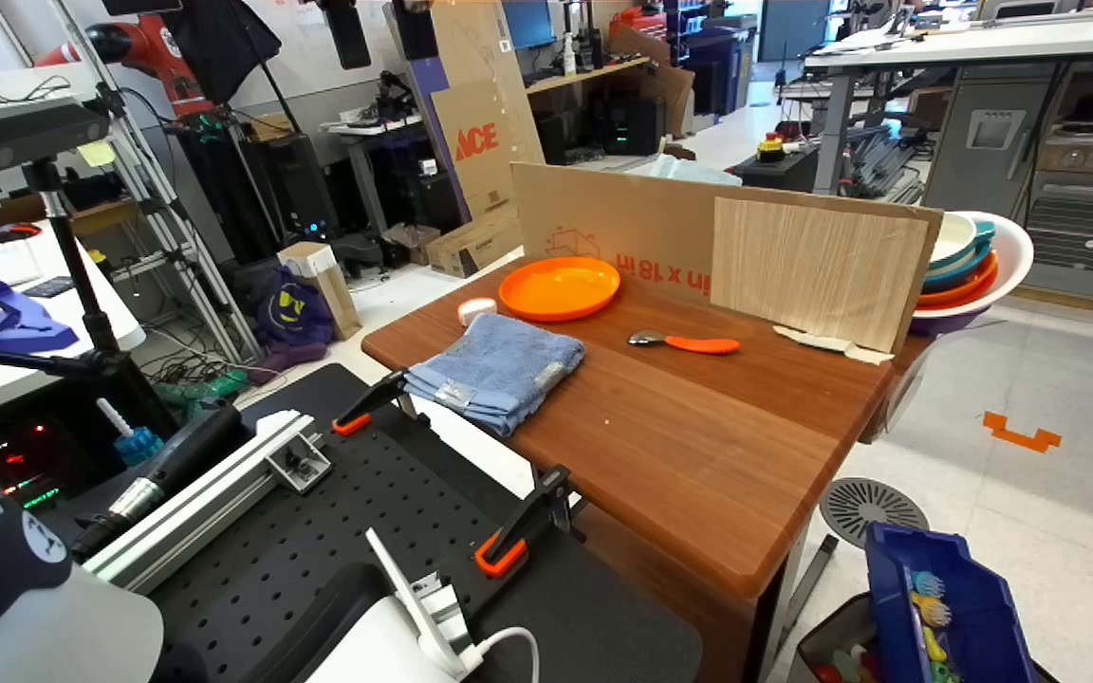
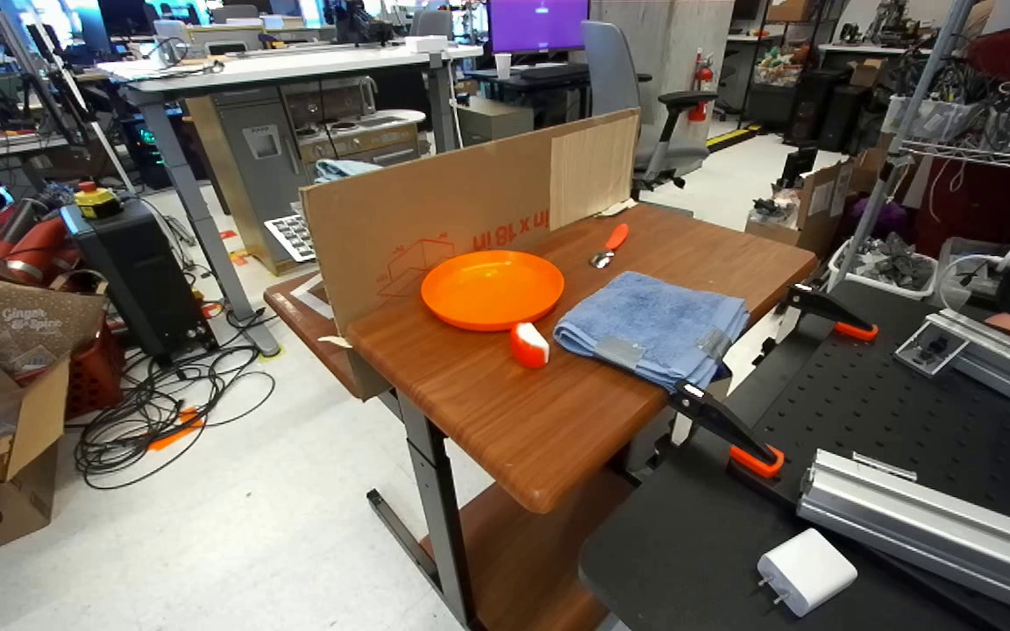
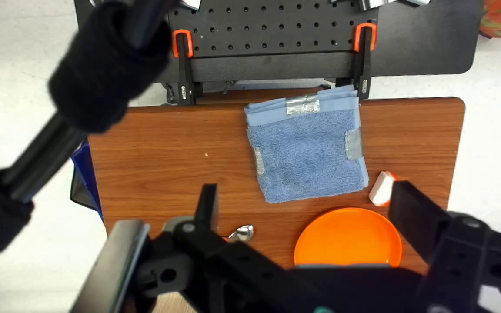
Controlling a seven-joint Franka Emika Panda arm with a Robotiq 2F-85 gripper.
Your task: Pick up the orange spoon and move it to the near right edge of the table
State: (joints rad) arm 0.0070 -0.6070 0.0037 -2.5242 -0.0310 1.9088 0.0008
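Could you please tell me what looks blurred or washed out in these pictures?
In the wrist view, the black padded rod is out of focus and the gripper slightly soft; in an exterior view, bright patches left of the purple monitor look washed out; in both exterior views, the orange spoon reads clearly.

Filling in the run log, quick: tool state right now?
Tool: open, jaws wide apart in the wrist view, holding nothing; the orange spoon lies on the table.

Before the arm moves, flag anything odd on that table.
The blue cloth lies askew, a corner jutting past the edge of the table; silvery tape patches dot it. Printing on the cardboard panel stands upside down.
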